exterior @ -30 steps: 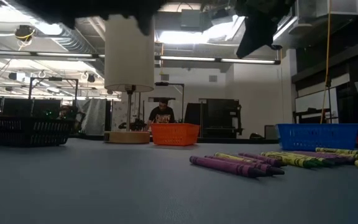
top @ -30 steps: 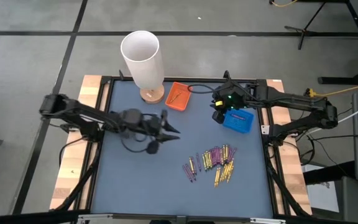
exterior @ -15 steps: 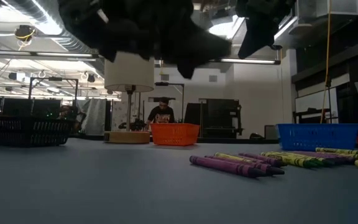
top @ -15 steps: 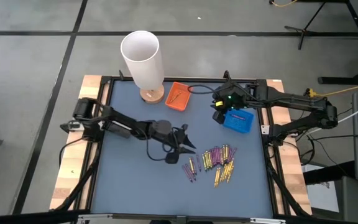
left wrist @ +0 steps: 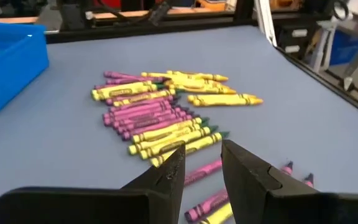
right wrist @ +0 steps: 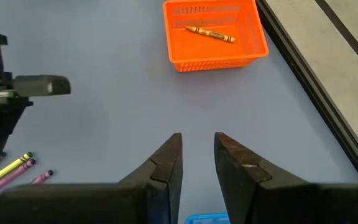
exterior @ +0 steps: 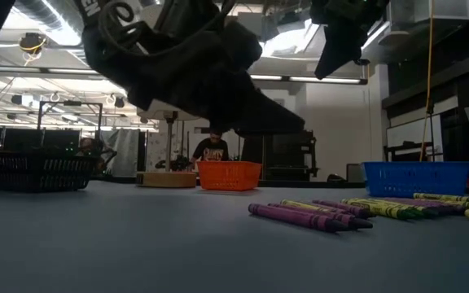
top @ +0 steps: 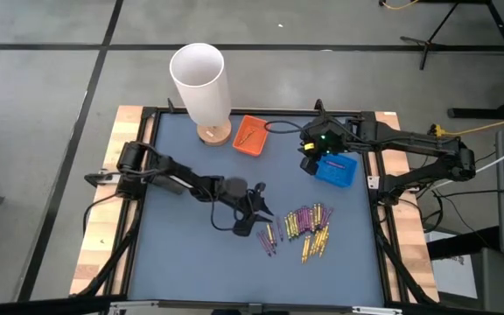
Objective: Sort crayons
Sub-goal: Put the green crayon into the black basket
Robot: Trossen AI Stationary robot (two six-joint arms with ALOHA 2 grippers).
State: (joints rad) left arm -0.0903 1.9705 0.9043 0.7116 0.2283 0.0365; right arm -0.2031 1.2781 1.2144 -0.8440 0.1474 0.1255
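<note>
Purple and yellow crayons point(top: 303, 229) heaped on blue surface point(top: 182, 254); left gripper point(top: 265, 213) beside them, right gripper point(top: 307, 163) over blue tray point(top: 335, 170), both jaws parted, empty.

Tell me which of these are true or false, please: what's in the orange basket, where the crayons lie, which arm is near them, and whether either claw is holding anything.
1. The orange basket holds one yellow crayon. True.
2. The loose crayons are stacked inside the blue basket. False: they lie in a pile on the blue-grey table, apart from that basket.
3. The left gripper is at the edge of the crayon pile. True.
4. The left gripper is clamping a purple crayon. False: its fingers are apart with nothing between them.
5. The right gripper hangs over the crayon pile. False: it is by the blue basket, open and empty.
</note>
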